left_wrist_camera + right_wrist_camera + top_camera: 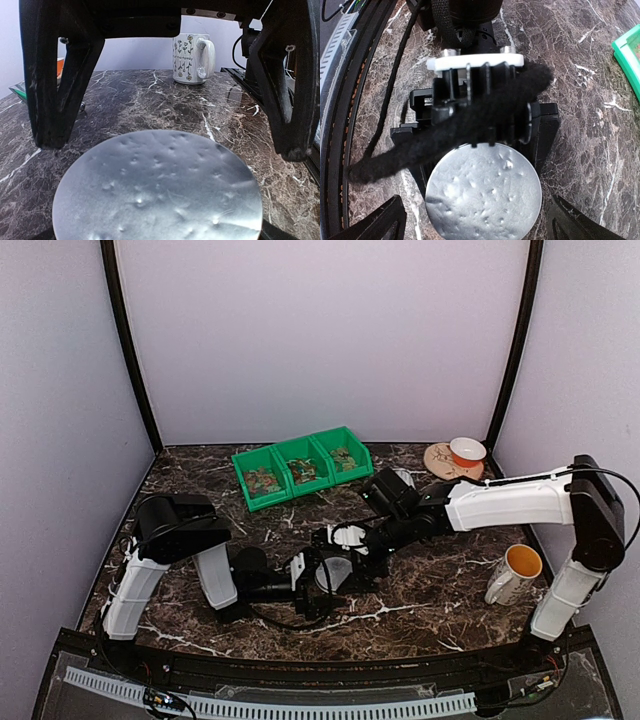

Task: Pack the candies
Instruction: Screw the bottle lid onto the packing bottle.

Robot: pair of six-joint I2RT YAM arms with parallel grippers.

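We see the candies, tiny crinkled wraps of red, orange and green, lying in three green plastic bins at the back of the dark, white-veined marble table. At mid-table, a round silvery lid with a dimpled, foil-like face sits between the blocky black fingers of the left gripper. The lid hides their contact, so we cannot tell whether they press. The right gripper hangs over the lid with its fingers spread wide. A glossy white mug printed with flowers stands apart by the right arm's base.
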